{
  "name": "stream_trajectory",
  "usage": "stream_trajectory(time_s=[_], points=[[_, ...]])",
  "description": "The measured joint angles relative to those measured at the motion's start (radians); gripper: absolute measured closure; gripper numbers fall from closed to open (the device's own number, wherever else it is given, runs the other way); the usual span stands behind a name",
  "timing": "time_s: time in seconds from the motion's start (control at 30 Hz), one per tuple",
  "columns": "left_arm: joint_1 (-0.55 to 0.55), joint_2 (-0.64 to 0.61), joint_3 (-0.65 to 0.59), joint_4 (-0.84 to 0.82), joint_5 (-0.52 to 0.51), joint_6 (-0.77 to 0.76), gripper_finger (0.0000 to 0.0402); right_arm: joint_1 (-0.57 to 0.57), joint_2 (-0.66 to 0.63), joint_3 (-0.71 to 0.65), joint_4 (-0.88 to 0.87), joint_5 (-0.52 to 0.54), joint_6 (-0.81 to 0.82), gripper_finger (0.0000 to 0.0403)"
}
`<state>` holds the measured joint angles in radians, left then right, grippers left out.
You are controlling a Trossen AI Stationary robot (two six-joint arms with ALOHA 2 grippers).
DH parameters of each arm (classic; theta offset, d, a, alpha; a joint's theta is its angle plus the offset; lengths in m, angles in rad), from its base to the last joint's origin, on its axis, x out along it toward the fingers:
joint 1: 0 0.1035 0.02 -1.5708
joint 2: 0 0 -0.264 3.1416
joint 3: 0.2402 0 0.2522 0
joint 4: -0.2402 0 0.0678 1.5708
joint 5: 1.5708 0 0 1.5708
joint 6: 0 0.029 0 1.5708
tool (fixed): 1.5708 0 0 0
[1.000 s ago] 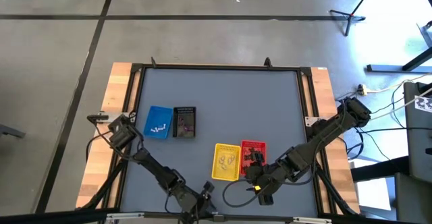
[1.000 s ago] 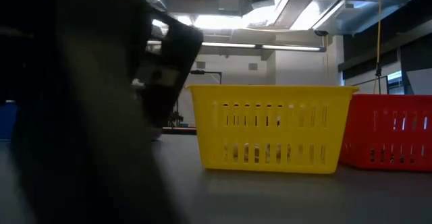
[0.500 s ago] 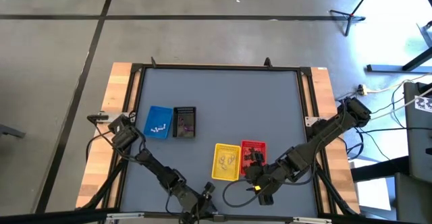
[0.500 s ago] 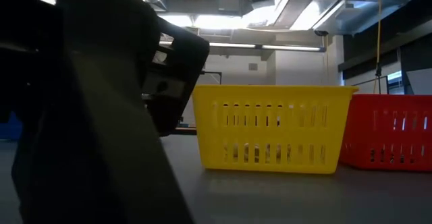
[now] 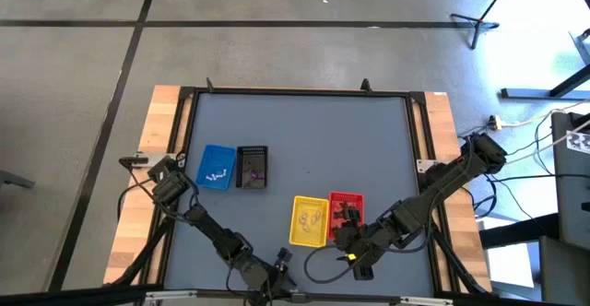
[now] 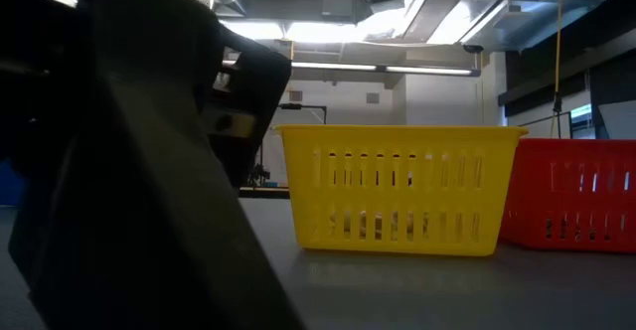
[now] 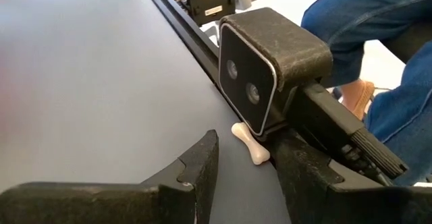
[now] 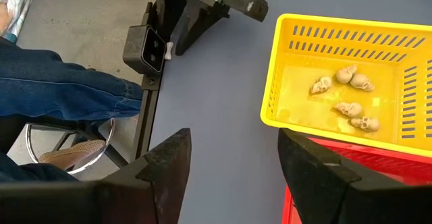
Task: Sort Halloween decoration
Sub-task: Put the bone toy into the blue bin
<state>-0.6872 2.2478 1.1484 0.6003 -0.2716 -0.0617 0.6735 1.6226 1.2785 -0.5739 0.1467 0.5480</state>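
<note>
My left gripper (image 5: 272, 283) (image 7: 244, 166) is open at the table's near edge, low over the grey table, right by the low camera (image 7: 270, 62). A small white bone (image 7: 251, 145) lies flat on the table just ahead of and between its fingertips, beside the camera's foot. In the low view this gripper (image 6: 129, 171) fills the left side. My right gripper (image 5: 346, 241) (image 8: 233, 160) is open and hovers near the yellow basket (image 8: 344, 82), which holds several tan skulls (image 8: 351, 107). The red basket (image 5: 346, 212) holds dark trinkets.
A blue basket (image 5: 218, 168) with white pieces and a black basket (image 5: 252, 168) with purplish pieces stand at the table's left. The yellow basket (image 6: 397, 186) and red basket (image 6: 576, 191) stand side by side. A person's leg (image 8: 61, 96) is beyond the near edge.
In the low view my left gripper has swayed a little toward the yellow basket and back again. The baskets have stayed where they were.
</note>
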Motion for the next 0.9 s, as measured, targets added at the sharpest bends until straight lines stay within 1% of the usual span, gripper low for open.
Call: stream_trajectory(time_s=[0.13, 0.27, 0.5, 0.77, 0.9], points=[[0.0, 0.001, 0.0, 0.0, -0.025, -0.016, 0.0273, 0.0, 0.0, 0.0, 0.0, 0.0, 0.0, 0.0182], [0.0, 0.001, -0.001, 0.008, -0.022, -0.016, 0.0273, 0.0, 0.0, 0.0, 0.0, 0.0, 0.0, 0.0182], [0.0, 0.001, -0.001, -0.004, 0.023, -0.018, 0.0273, 0.0, 0.0, 0.0, 0.0, -0.001, 0.0, 0.0182], [-0.002, 0.001, 0.0, -0.008, 0.025, -0.018, 0.0273, 0.0, 0.0, 0.0, -0.001, -0.008, 0.0, 0.0182], [-0.003, -0.004, 0.0, -0.013, 0.062, -0.015, 0.0274, 0.0, 0.0, 0.0, -0.001, -0.008, 0.0, 0.0182]])
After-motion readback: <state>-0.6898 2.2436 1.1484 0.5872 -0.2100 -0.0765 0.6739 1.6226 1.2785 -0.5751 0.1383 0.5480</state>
